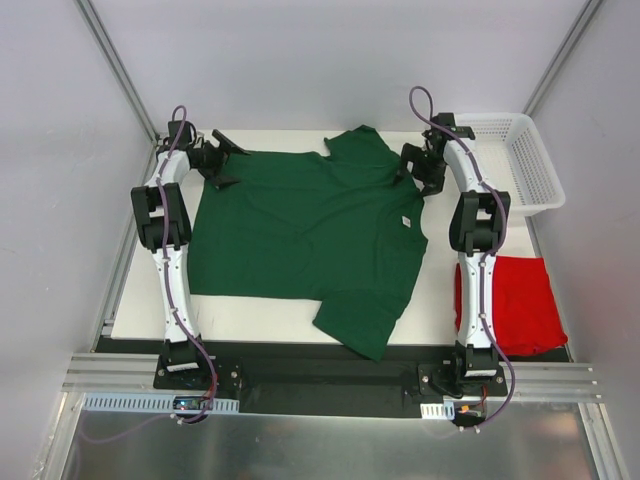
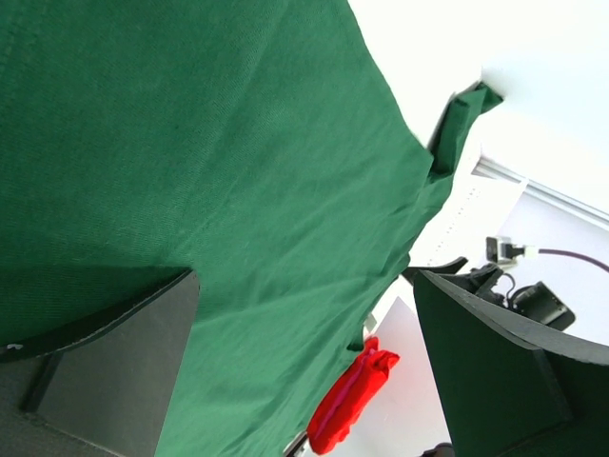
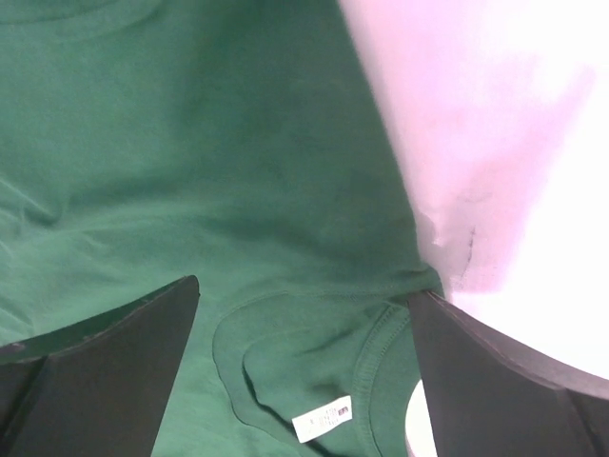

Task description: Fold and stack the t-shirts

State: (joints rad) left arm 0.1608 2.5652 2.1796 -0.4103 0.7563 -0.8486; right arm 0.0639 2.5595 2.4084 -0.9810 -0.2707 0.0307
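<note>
- A green t-shirt [image 1: 310,230] lies spread flat on the white table [image 1: 250,315], with its collar to the right and one sleeve reaching over the near edge.
- The left tool [image 2: 304,286] sits at the shirt's far left corner, fingers spread wide above the cloth.
- The right tool [image 3: 304,295] sits over the collar, near a white neck label [image 3: 322,419], also spread wide.
- A folded red t-shirt [image 1: 520,300] lies at the near right.
- A white basket [image 1: 520,160] stands at the far right.
</note>
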